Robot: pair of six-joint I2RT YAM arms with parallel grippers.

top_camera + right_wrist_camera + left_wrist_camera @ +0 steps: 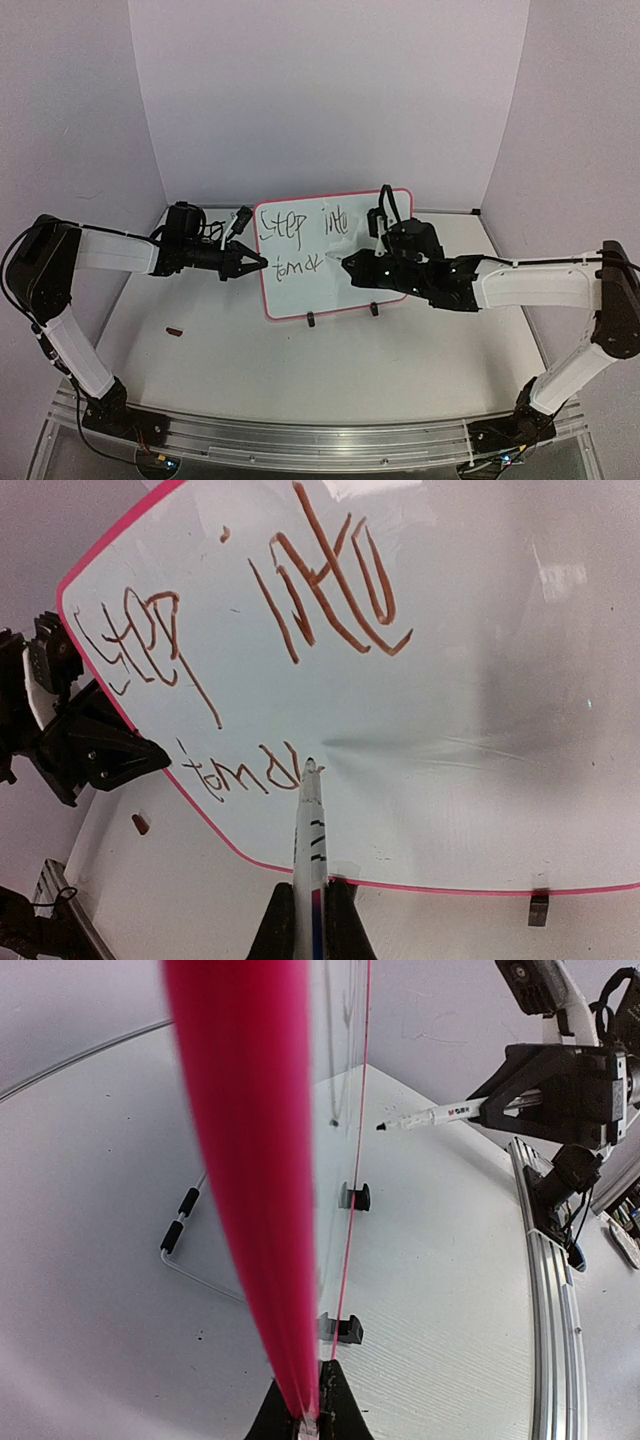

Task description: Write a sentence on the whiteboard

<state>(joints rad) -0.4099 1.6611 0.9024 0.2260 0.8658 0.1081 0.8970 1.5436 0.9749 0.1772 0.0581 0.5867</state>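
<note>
The whiteboard [345, 292] stands upright on the table, white with a pink border. The sentence [300, 225] reads "Step into" on the top line, with a few letters beneath it. My left gripper [258, 262] is shut on the whiteboard's left edge, which fills the left wrist view as a pink band [250, 1160] between the jaws [312, 1415]. My right gripper [312, 910] is shut on a white marker [310, 820]. The marker's tip touches the board at the end of the second line [240, 770]. The top view shows the right gripper [352, 264] in front of the board's middle.
Two black clips [310, 320] [374, 309] hold the board's bottom edge. A wire stand [185, 1220] sits behind the board. A small reddish-brown piece [175, 330] lies on the table to the left. White walls close in the back and sides, and a metal rail [320, 440] runs along the front.
</note>
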